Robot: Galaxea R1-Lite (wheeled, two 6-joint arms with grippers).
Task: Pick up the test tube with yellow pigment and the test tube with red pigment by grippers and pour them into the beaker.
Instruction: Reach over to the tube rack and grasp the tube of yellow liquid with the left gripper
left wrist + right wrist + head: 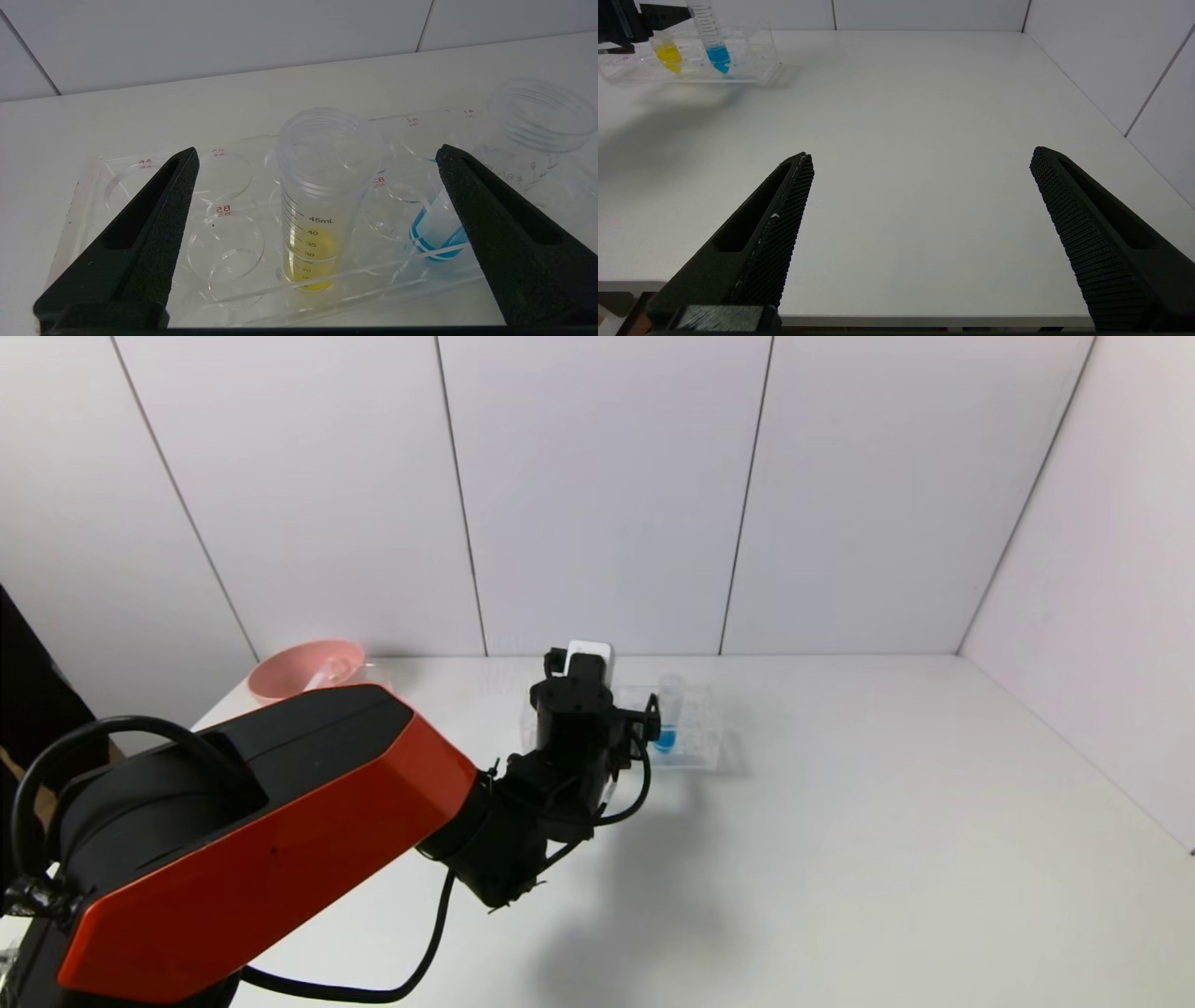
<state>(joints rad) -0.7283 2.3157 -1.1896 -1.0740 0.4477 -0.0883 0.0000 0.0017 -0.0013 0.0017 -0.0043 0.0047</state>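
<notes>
The test tube with yellow pigment [310, 233] stands upright in a clear rack [84, 196] at the back of the table, and it also shows far off in the right wrist view [668, 56]. My left gripper [316, 149] is open, one finger on each side of this tube and well apart from it. In the head view the left arm hides the tube. My right gripper [920, 154] is open over bare table near the front edge, holding nothing. The test tube with red pigment and the beaker are out of view.
A blue-tipped tube [668, 709] stands in the same rack [700, 747], close to one left finger [467, 196]. A pink bowl [303, 667] sits at the back left corner. White walls close the table at the back and right.
</notes>
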